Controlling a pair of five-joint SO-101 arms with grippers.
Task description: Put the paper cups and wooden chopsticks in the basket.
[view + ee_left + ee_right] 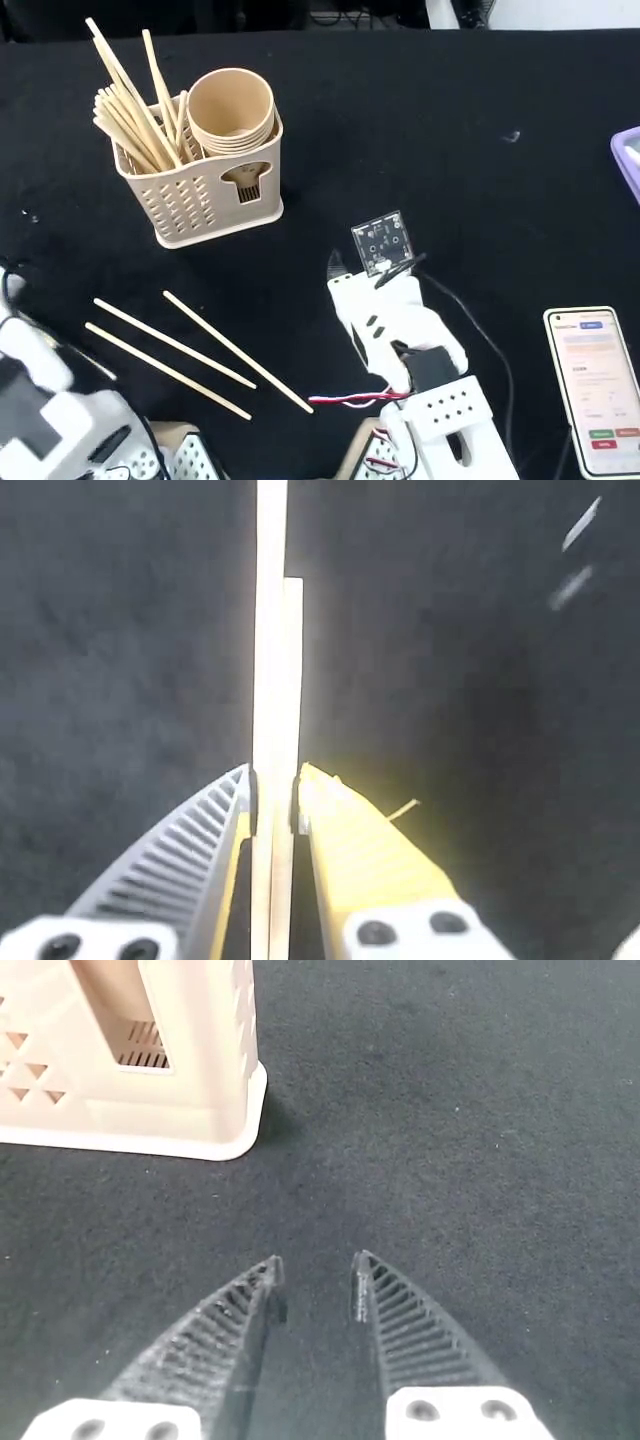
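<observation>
Evidently the left claw [275, 772] is clenched on what looks like two wooden chopsticks [273, 660] lying side by side, though the wrist view is too close to be sure of the count. The right claw [315, 1278] is parted a little and empty, low over the black worktop [450, 1110] just off a corner of the basket [210, 1095]. The basket stands toward the far left corner of the worktop, with the stacked paper cups [232, 105] and a bundle of sticks [130, 110] already inside. Three loose sticks [175, 350] lie near the front left edge. They are light, stiff and thin, and apt to roll or swivel in a pinch. A firm hold near the middle should keep them level.
</observation>
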